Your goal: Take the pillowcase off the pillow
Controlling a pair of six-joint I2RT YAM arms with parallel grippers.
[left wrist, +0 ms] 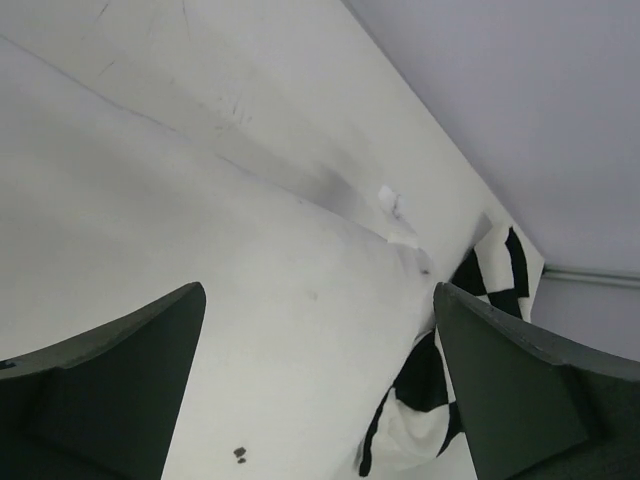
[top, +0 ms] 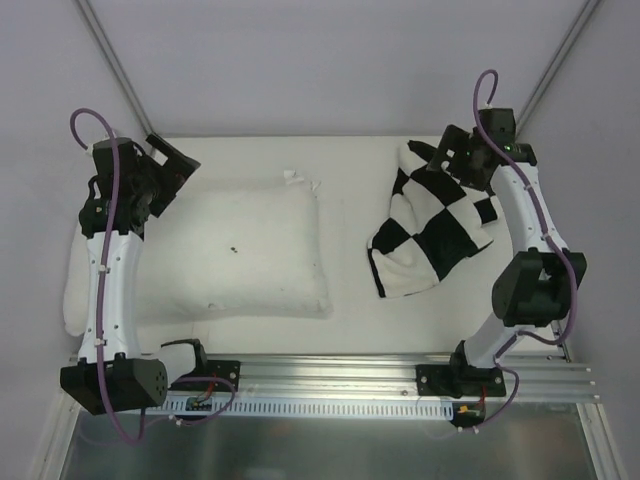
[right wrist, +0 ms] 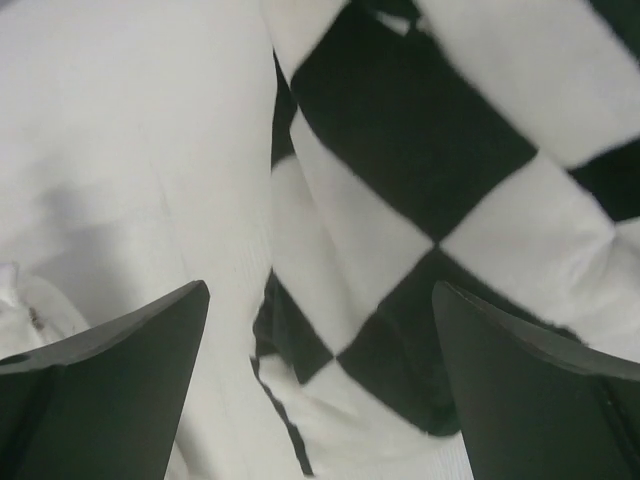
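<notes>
On the white bench (top: 350,165), left half: plain white pillow (top: 240,255), bare; right half, apart from it: crumpled checkered pillowcase (top: 435,235). Left end effector (left wrist: 320,290) above pillow, right end effector (right wrist: 320,290) above pillowcase, both wide open, empty.

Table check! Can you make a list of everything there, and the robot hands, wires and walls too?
Surface: white table.
Job's things: plain white pillow lies uncovered on the left; checkered pillowcase lies crumpled on the right, apart from it.
Clutter: nothing seen.
Grippers: left gripper open above the pillow; right gripper open above the pillowcase; both hold nothing.
Cables: a purple cable loops along each arm.
Surroundings: grey walls; metal rail at the near edge.
</notes>
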